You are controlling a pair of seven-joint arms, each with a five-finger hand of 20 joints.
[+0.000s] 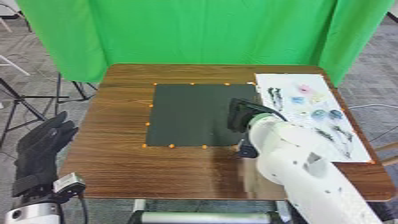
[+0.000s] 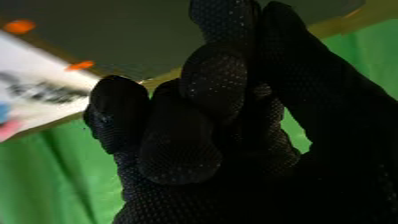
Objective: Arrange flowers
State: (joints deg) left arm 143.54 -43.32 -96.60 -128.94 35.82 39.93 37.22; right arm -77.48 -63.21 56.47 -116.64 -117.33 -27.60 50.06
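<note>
My right hand: frame centre, over the mat's right side, fingers curled in | my left hand: lower left, beside the table, fingers relaxed, released | sheet: frame right, on the table, I see it carrying the flowers, pink near its top, blue-grey around its middle

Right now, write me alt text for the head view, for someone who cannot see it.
The robot's black-gloved right hand is over the right side of a dark square mat on a brown wooden table; a white sheet farther right holds small pink and blue flower pieces. The black-gloved left hand is left of the table. A green curtain hangs behind.
</note>
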